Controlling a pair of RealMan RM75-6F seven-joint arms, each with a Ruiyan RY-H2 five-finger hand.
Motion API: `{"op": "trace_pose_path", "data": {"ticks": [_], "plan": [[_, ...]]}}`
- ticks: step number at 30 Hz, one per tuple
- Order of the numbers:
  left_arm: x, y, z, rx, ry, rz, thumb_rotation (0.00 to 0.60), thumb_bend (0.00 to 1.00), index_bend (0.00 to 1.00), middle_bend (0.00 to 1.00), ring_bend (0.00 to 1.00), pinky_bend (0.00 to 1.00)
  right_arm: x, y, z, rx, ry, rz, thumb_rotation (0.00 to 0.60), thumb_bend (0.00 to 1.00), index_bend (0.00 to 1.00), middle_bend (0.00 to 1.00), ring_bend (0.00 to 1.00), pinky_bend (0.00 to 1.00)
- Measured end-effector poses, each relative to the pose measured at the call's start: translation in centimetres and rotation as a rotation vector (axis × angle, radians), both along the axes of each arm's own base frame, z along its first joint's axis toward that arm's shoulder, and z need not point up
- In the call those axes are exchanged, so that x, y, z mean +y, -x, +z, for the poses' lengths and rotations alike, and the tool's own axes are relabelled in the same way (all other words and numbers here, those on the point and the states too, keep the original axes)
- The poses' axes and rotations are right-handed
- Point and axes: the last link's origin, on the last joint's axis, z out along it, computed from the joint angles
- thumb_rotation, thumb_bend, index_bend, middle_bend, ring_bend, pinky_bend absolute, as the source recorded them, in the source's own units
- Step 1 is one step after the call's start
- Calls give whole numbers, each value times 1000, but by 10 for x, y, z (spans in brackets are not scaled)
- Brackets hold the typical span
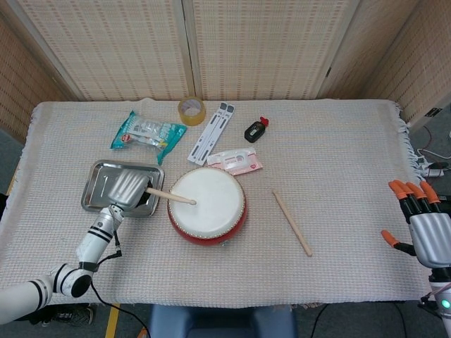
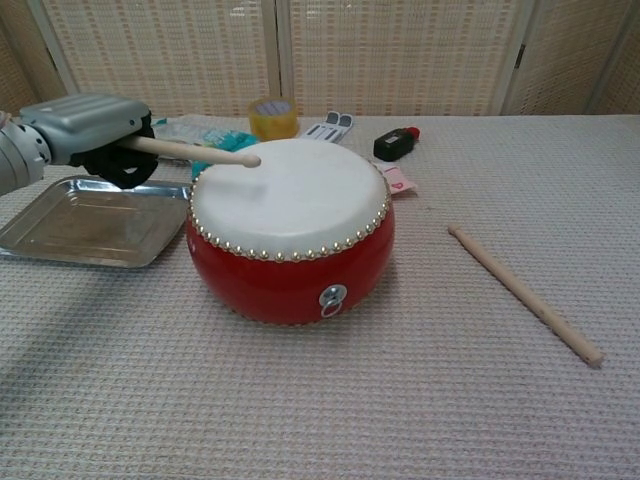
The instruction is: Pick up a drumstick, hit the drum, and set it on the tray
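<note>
- The left hand (image 1: pixel 125 189) grips a wooden drumstick (image 1: pixel 171 196) by its butt end. In the head view the hand sits over the right part of the metal tray (image 1: pixel 99 197).
- The held drumstick lies almost level and reaches right, across the rim of the red drum (image 1: pixel 207 205). In the chest view its rounded tip (image 2: pixel 250 158) is at the back left part of the white drumhead (image 2: pixel 290 195); whether it touches the skin cannot be told.
- The drum stands upright on the woven cloth of the worktop (image 1: pixel 338 162), just right of the tray, with studs around its rim.
- A second drumstick (image 1: pixel 292 222) lies flat on the cloth to the right of the drum, well apart from it and free of either hand.
- The right hand (image 1: pixel 421 229) is at the far right edge of the head view, off the cloth, holding nothing, its orange-tipped fingers (image 1: pixel 409 190) spread apart.
- Behind the drum lie a pink-and-white packet (image 1: pixel 236 162), a white folded stand (image 1: pixel 211 132), a small black object with a red end (image 1: pixel 255 129), a roll of tape (image 1: pixel 191 110) and a teal packet (image 1: pixel 146 134).
</note>
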Motion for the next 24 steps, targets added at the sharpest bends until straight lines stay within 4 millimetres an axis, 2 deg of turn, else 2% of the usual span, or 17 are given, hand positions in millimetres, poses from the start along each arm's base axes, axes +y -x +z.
{"op": "trace_pose_path", "data": {"ticks": [6, 9, 16, 18, 21, 24], "plan": [[5, 0, -11, 113, 3, 10, 600, 792, 1000, 1000, 1000, 1000, -1, 1, -1, -4, -4, 0, 600, 182, 0, 85, 0, 35], [5, -1, -12, 111, -1, 28, 600, 792, 1000, 1000, 1000, 1000, -1, 1, -1, -5, -4, -1, 600, 182, 0, 85, 0, 35], [4, -12, -5, -157, 38, 135, 600, 791, 1000, 1000, 1000, 1000, 1, 3, -1, -8, -1, -9, 600, 182, 0, 85, 0, 35], [4, -13, -4, -186, 47, 145, 600, 791, 1000, 1000, 1000, 1000, 2, 3, 0, -8, 0, -10, 600, 182, 0, 85, 0, 35], [6, -12, -5, -140, 39, 124, 600, 791, 1000, 1000, 1000, 1000, 2, 3, 0, -8, 0, -11, 600, 182, 0, 85, 0, 35], [8, -11, -7, -16, 18, 72, 600, 792, 1000, 1000, 1000, 1000, 2, 3, -1, -9, -1, -12, 600, 182, 0, 85, 0, 35]]}}
